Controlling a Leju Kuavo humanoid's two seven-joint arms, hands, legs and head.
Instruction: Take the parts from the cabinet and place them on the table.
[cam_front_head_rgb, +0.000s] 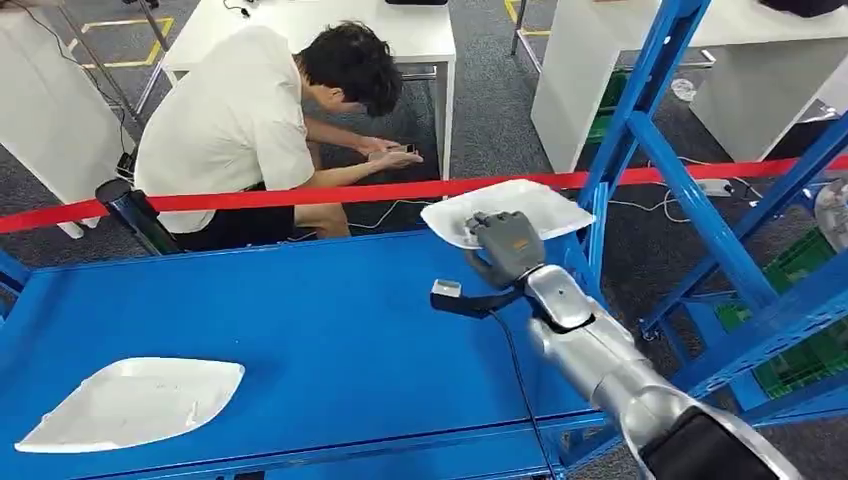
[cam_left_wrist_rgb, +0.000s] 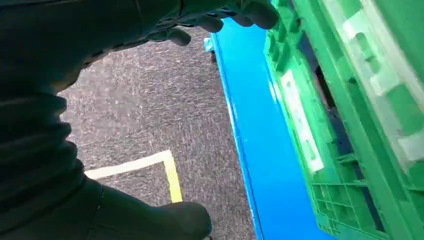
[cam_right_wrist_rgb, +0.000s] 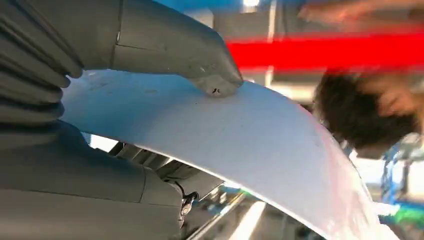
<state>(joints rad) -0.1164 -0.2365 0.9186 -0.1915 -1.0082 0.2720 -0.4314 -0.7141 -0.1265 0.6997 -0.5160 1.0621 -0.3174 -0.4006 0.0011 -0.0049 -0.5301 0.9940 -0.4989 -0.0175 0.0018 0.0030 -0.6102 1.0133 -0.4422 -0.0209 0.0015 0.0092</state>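
My right hand (cam_front_head_rgb: 508, 246) grips a flat white part (cam_front_head_rgb: 508, 209) and holds it just above the far right corner of the blue table (cam_front_head_rgb: 330, 330). In the right wrist view the thumb (cam_right_wrist_rgb: 200, 60) presses on the underside of the white part (cam_right_wrist_rgb: 240, 145) and darker fingers sit on top of it. A second white part (cam_front_head_rgb: 135, 400) lies flat on the table near the front left. My left hand (cam_left_wrist_rgb: 220, 15) hangs beside a blue shelf beam (cam_left_wrist_rgb: 260, 145) with its dark fingers loosely curled and nothing in them.
A person (cam_front_head_rgb: 250, 130) crouches behind the table beyond a red barrier tape (cam_front_head_rgb: 300, 195). Blue cabinet frame beams (cam_front_head_rgb: 690, 200) rise at the right, with green crates (cam_front_head_rgb: 800, 270) behind them and another green crate (cam_left_wrist_rgb: 360, 115) by my left hand. White tables (cam_front_head_rgb: 330, 25) stand further back.
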